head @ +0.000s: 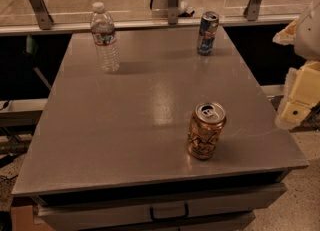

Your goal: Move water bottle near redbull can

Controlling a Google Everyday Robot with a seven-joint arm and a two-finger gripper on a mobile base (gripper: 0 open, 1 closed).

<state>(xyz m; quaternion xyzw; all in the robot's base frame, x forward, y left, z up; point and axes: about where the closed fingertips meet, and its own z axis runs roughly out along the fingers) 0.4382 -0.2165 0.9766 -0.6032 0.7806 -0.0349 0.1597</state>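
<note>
Nearest me, a gold can (pixel 206 130) stood on the grey surface (pixel 125 125). Off its right edge hung my gripper (pixel 297 100); it was open. Farther back, the water bottle (pixel 105 37) stood upright at the far left, well apart from the redbull can (pixel 207 32) at the far right.

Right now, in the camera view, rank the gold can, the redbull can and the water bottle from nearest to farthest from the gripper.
The gripper hangs just past the right edge of the table.
1. Gold-orange can: front right, nearest.
2. Redbull can: back right, farther along the same side.
3. Water bottle: back left, plainly farthest.
</note>
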